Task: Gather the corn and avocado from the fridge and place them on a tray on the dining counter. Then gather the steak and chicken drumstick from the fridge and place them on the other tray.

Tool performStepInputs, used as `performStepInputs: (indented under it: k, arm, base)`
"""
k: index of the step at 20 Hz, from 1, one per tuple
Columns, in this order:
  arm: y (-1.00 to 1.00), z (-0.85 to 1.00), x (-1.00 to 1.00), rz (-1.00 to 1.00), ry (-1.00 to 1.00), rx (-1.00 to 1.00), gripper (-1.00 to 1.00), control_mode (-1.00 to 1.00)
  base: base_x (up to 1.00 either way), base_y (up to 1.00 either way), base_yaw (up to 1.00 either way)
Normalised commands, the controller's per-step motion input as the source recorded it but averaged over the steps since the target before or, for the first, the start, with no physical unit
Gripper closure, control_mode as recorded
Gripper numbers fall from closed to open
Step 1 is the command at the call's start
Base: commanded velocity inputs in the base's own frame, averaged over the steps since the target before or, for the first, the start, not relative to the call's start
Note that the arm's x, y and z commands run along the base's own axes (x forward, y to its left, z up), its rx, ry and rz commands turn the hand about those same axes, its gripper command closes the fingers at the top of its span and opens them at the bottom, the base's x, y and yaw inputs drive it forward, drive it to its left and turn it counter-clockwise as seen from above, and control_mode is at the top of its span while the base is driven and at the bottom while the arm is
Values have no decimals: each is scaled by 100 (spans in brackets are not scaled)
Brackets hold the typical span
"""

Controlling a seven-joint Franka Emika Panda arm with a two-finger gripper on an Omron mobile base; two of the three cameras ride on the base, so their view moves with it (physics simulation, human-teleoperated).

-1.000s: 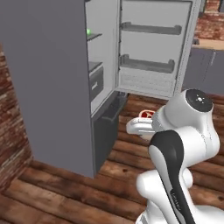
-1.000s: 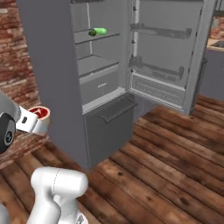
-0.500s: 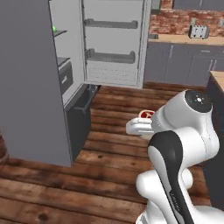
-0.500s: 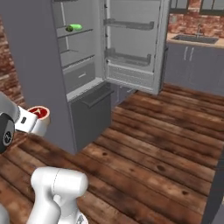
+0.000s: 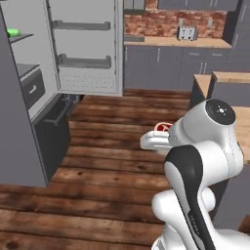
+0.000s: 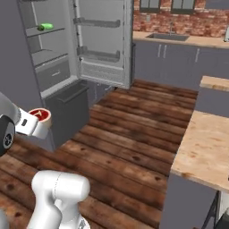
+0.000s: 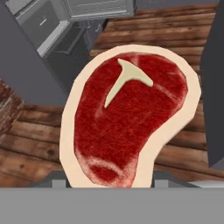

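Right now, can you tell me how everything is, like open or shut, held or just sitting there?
Steak: held in the gripper, up off the wood floor.
Gripper: closed on the steak.
Fridge door: swung wide open, its shelves bare.
Fridge drawer: shut.
Green item: lying on an upper fridge shelf, too small to name.
Near wooden counter: bare where it shows.

I can read no text, label, brand, number or sign anywhere: not on the fridge (image 5: 83, 49), the cabinets (image 6: 179, 62), or the steak (image 7: 127, 118).
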Motion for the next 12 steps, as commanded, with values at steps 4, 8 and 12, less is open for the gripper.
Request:
performStepInputs:
  k: [4,8,12]
  arm:
    - [0,0,0,0,0,0,100,100]
    - [0,0,0,0,0,0,100,100]
    - [0,0,0,0,0,0,100,100]
  base:
    - [-18,-77,-15]
    - [-14,-83,-11]
    - [-9,-86,-9]
